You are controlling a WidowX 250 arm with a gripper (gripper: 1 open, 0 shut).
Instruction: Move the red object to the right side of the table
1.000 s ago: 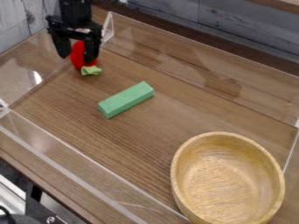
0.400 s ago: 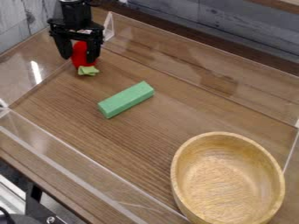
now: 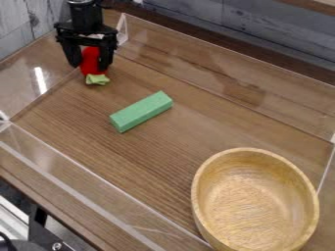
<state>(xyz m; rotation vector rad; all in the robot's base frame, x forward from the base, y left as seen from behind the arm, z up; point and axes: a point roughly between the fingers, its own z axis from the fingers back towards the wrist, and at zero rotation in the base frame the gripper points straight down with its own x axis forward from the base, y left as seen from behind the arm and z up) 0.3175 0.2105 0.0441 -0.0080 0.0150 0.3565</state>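
A round wooden bowl (image 3: 257, 201) sits at the near right of the table (image 3: 197, 108), whose wood-grain top is edged by low clear walls (image 3: 26, 69). Toward the middle, a green block (image 3: 140, 111) lies at a slant, well apart from the bowl. At the far left, the gripper (image 3: 88, 62) points straight down with its jaws spread wide on either side of the red object (image 3: 90, 61), a small strawberry-like toy whose yellow-green leafy end (image 3: 100, 78) rests on the table just beside the near fingertip. The jaws have not yet closed on it. The likely trouble from here: the toy is rounded, so an off-centre squeeze could squirt it sideways toward the left wall, and a low carry to the right could clip the green block or the bowl's rim.
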